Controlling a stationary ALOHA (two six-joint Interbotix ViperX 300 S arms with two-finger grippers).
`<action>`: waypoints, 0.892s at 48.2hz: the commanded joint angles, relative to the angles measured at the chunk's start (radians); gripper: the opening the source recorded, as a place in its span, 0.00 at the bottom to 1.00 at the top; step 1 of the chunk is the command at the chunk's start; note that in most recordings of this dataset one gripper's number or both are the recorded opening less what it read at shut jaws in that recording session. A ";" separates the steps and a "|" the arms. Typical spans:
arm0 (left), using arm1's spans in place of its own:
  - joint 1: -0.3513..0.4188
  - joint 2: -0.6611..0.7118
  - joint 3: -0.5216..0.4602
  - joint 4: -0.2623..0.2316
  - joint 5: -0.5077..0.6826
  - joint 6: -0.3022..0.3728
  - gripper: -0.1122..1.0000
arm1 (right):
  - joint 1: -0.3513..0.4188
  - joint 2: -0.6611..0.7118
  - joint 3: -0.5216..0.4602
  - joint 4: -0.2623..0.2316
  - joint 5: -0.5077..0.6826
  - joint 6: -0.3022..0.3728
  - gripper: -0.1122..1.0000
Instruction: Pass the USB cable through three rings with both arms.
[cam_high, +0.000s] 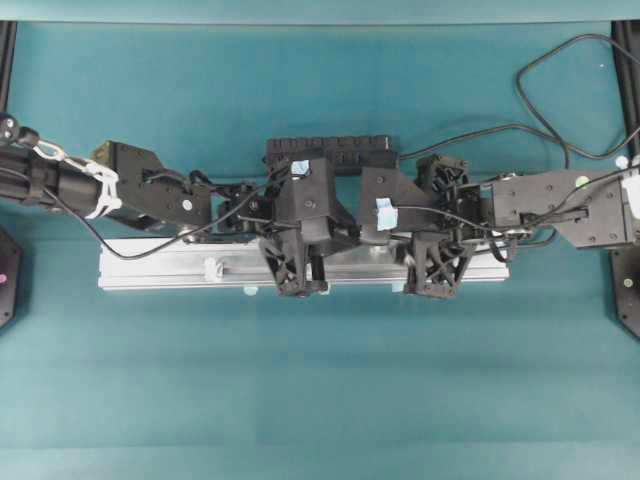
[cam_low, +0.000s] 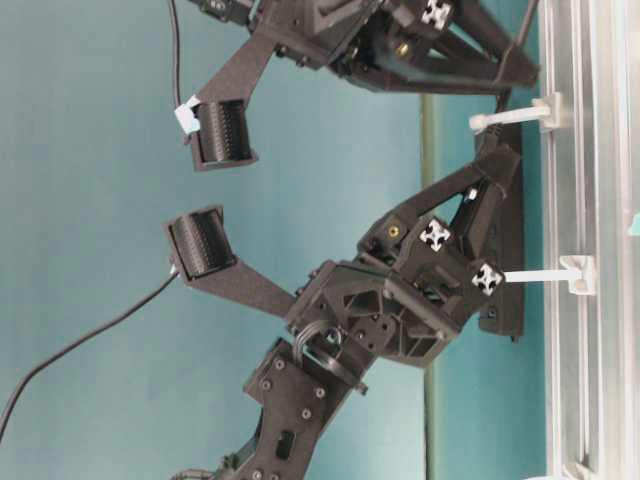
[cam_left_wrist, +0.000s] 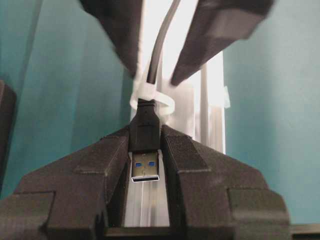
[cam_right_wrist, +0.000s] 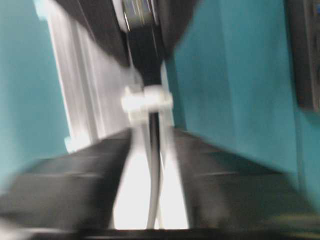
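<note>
Nearest the left wrist camera, the left gripper (cam_left_wrist: 145, 160) is clamped on the USB cable (cam_left_wrist: 145, 132) plug. Beyond it, the cord passes through a white ring (cam_left_wrist: 152, 97) on the aluminium rail (cam_high: 180, 268). Farther on, the right gripper (cam_left_wrist: 152, 55) stands slightly parted around the cord.

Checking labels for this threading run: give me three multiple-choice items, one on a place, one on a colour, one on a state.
1. Where is the USB plug? A in the left pincer; B hanging free; C out of view.
2. Colour of the plug's insert? A red; B blue; C white.
3. The cable at the ring nearest the plug? A threaded through; B beside it; C knotted.
Key: A, the pincer's fingers clamp the plug; B, blue shows inside the metal tip; A, the white loop encircles the cable.
</note>
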 joint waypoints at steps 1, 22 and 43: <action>0.003 -0.034 -0.006 0.003 -0.002 -0.002 0.30 | -0.003 -0.023 -0.002 0.003 0.006 0.011 0.34; 0.002 -0.054 0.025 0.003 0.037 0.003 0.30 | -0.020 -0.057 -0.002 -0.003 0.046 0.011 0.80; -0.023 -0.169 0.063 0.003 0.066 0.006 0.30 | -0.041 -0.123 -0.029 -0.005 0.048 0.009 0.80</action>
